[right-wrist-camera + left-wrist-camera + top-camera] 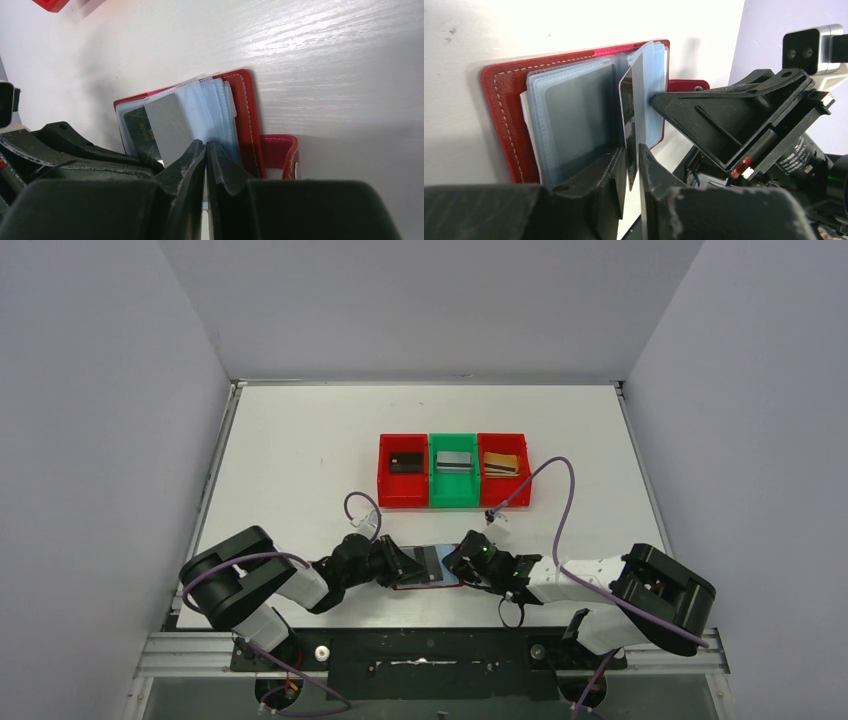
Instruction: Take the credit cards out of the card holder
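- One card holder (428, 568) lies open on the table (300, 460), low in the middle of the overhead view, between two grippers.
- Two cards show in it: a grey card (636, 90) standing on edge out of the clear sleeves (574, 115), and a dark card (137, 137) under a sleeve.
- Farther up, three bins stand in a row: left red bin (403, 495), green bin (452, 495) and right red bin (492, 490). They hold one black card (405, 461), several silver cards (454, 461) and several gold cards (501, 463).
- Left gripper (631, 150): fingers a sliver apart, around the grey card's lower edge.
- Right gripper (205, 144): fingers a sliver apart, tips against the sleeves.

left fingers (651, 172) narrowly apart | right fingers (190, 157) narrowly apart | tips facing each other
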Controlling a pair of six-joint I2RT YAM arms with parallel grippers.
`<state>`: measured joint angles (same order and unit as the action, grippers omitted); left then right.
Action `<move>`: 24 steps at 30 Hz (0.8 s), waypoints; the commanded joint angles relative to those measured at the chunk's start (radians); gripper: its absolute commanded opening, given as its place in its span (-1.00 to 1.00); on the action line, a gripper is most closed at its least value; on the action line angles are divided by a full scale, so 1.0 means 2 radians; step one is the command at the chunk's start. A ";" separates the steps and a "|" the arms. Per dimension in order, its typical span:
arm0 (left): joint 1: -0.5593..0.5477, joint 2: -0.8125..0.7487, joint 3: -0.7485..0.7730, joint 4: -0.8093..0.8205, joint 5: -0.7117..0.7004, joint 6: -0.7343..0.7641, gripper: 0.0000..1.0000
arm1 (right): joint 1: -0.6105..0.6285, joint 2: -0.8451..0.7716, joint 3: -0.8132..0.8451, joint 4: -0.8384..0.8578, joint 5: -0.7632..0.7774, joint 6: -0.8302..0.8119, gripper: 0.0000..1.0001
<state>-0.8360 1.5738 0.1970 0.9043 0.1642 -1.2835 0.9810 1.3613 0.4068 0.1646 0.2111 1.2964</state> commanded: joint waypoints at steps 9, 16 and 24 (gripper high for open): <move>0.006 -0.074 0.012 -0.088 -0.021 0.047 -1.00 | -0.003 -0.026 -0.024 -0.062 0.010 -0.008 -0.82; 0.009 -0.210 0.051 -0.294 -0.083 0.113 -1.00 | -0.004 -0.070 -0.011 -0.103 0.031 -0.026 -0.77; 0.019 -0.313 0.073 -0.417 -0.116 0.150 -1.00 | 0.003 -0.114 0.018 -0.104 0.032 -0.074 -0.65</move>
<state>-0.8093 1.0092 0.2989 0.2180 -0.0135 -1.0508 0.9806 1.1801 0.3882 -0.0441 0.2390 1.2186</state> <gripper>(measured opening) 0.013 0.160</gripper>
